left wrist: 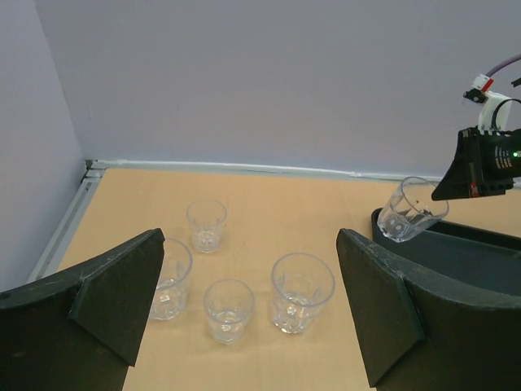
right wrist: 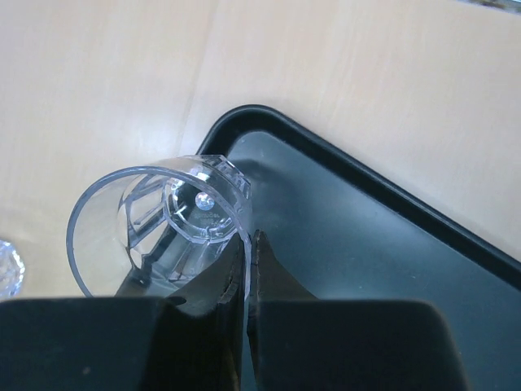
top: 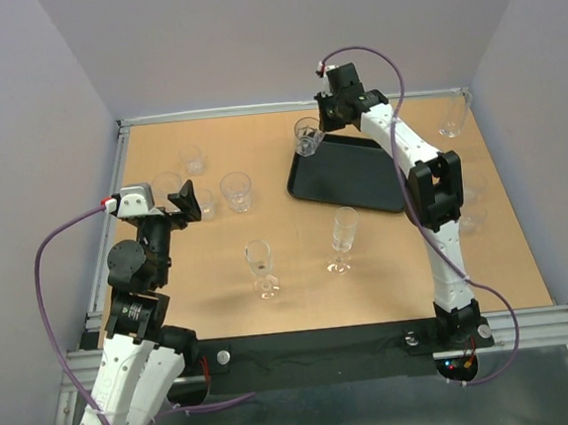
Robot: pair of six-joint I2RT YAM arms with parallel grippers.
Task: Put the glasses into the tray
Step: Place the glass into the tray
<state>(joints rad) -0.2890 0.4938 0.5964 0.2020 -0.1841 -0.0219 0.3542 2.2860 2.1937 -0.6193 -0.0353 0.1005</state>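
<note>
The right pincer (right wrist: 244, 273) is clamped on the wall of a tilted tumbler (right wrist: 163, 220) over the tray (right wrist: 366, 244), at its far left corner. The tumbler should be righted, set down inside the rim, then released. The left pincer (top: 188, 201), jaws apart, hovers left of the tray.

Plain pale lavender-grey walls (top: 278, 34) close in three sides of the flat light-brown wooden worktop (top: 213, 313). A thin silver metal rail (top: 255, 109) edges it, and a black mat strip (top: 316, 354) lies along its near edge.
</note>
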